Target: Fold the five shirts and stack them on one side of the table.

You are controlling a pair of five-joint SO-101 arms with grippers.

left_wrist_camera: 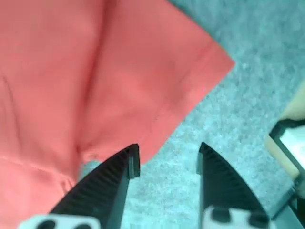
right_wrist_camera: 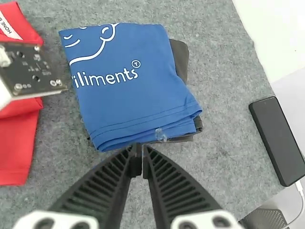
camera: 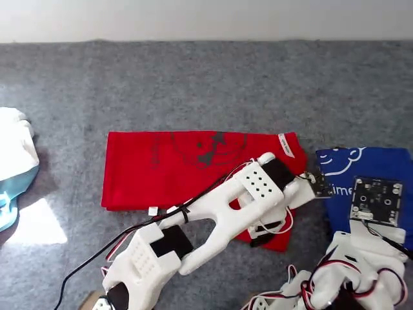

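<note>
A red shirt point(camera: 174, 168) lies folded in half lengthwise in the middle of the grey table, its near right corner point(left_wrist_camera: 157, 86) on the felt. My left gripper point(left_wrist_camera: 167, 160) is open right over that corner, one finger point(left_wrist_camera: 125, 164) at the cloth's edge and the other above bare felt; from above it sits at the shirt's lower right point(camera: 263, 236). A folded blue shirt point(right_wrist_camera: 126, 81) rests on a folded dark shirt point(right_wrist_camera: 180, 55) at the table's right side point(camera: 361, 165). Just short of the blue shirt's near edge, my right gripper point(right_wrist_camera: 138, 157) is shut and holds nothing.
White and teal shirts point(camera: 13, 161) are heaped at the table's left edge. A black phone point(right_wrist_camera: 276, 140) lies at the felt's right border. The left arm's camera board point(right_wrist_camera: 28, 71) hangs between the red and blue shirts. Open felt lies behind the shirts.
</note>
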